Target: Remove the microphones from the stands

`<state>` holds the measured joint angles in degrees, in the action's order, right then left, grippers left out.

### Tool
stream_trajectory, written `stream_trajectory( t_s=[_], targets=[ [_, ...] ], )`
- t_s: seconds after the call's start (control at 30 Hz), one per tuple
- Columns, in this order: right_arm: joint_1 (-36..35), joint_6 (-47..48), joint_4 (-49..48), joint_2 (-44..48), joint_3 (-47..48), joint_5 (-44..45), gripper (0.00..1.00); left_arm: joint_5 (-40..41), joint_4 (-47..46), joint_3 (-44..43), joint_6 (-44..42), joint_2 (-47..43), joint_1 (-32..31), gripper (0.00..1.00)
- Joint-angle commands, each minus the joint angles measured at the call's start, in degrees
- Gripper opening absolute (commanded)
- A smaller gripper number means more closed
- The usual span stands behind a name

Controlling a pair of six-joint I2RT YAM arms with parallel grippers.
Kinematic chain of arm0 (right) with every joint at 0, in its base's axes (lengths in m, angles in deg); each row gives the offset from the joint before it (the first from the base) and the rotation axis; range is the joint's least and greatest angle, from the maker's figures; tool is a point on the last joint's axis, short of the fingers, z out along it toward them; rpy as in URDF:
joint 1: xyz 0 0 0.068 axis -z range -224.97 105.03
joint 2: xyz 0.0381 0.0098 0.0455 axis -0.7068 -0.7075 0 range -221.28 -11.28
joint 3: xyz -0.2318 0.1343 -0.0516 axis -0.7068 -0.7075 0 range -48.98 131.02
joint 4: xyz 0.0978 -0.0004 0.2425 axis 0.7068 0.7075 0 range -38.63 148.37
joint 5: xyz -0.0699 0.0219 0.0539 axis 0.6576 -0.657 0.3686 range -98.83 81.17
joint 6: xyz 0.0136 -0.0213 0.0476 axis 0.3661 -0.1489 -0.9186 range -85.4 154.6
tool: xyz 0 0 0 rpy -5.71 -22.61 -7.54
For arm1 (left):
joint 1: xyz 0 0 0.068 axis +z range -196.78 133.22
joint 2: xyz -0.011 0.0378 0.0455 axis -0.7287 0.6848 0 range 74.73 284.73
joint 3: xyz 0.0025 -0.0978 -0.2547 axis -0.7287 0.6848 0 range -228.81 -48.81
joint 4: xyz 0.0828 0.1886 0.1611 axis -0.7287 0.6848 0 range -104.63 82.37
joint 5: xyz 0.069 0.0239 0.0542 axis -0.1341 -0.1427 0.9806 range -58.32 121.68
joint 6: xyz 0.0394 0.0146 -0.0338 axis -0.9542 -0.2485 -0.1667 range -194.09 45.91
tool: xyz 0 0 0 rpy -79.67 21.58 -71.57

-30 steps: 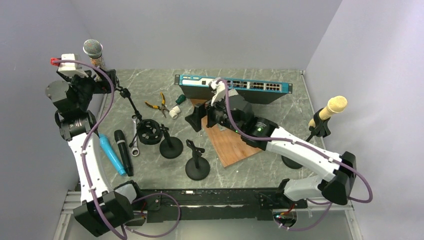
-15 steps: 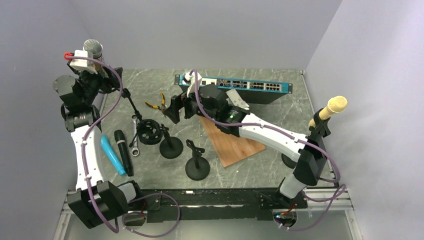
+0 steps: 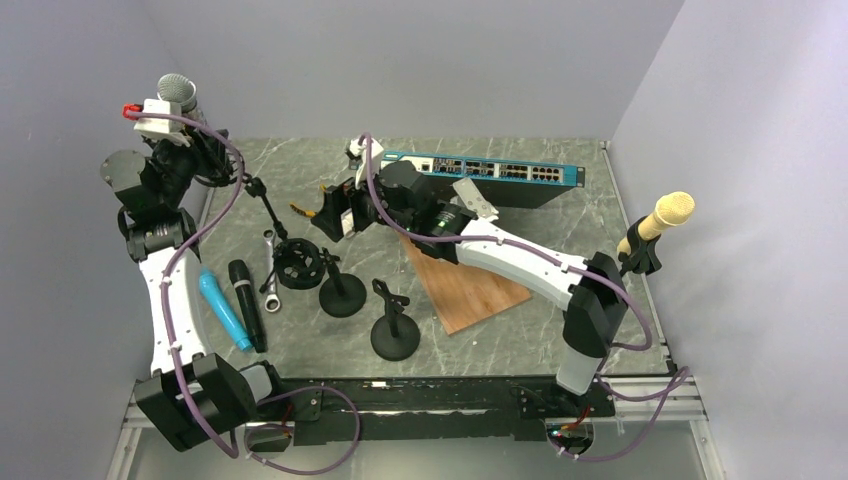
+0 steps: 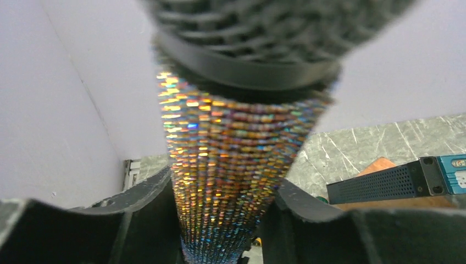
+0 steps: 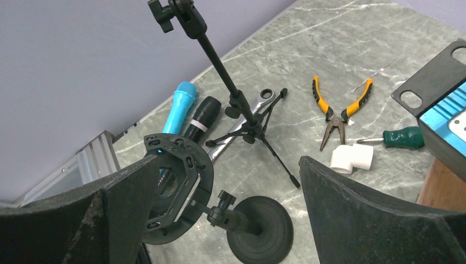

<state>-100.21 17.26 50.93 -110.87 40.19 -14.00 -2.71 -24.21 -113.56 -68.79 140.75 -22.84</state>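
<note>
The glitter-handled microphone with a silver mesh head (image 4: 231, 148) is seen head up at the far left corner, above the grey marbled table (image 3: 585, 225), and is gripped at its handle between the closed-in fingers of the left gripper (image 3: 195, 150); whether it sits in the clip of the thin black tripod stand (image 5: 242, 110) cannot be told. The right gripper (image 5: 242, 181) is spread wide and empty, faced toward that stand

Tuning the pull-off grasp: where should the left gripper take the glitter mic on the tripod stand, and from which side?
Take the glitter mic on its handle just under the grille ring, fingers either side, coming side-on across its axis. It stands head-up, the handle tapers downward and the head is wider, so a high grip likely catches when lifting.
</note>
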Motion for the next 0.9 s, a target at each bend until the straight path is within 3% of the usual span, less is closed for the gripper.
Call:
stream_trajectory(
  t_s=[0.0,0.17,0.57,0.67,0.87],
  targets=[
    [0.1,-0.3,-1.5,-0.9,3.8,-1.8,1.0,-5.4,-1.9,-2.1,1.9,0.3,-0.2,0.44],
    [0.1,0.0,-0.3,-1.7,4.5,-1.9,1.0,-5.5,1.3,-3.9,2.6,0.5,-0.3,0.28],
    [-0.1,1.3,-0.6,-5.0,8.0,-3.8,1.0,-6.0,6.1,-4.6,0.3,-0.3,-4.6,0.19],
    [-0.2,1.4,-1.0,-7.4,10.8,-3.2,0.98,-5.6,5.9,-3.8,0.8,-0.6,-5.2,0.07],
    [-0.7,1.6,-3.3,-12.0,15.7,-4.0,0.95,-6.3,4.9,-2.8,2.1,-0.8,-5.8,0.06]
  ],
)
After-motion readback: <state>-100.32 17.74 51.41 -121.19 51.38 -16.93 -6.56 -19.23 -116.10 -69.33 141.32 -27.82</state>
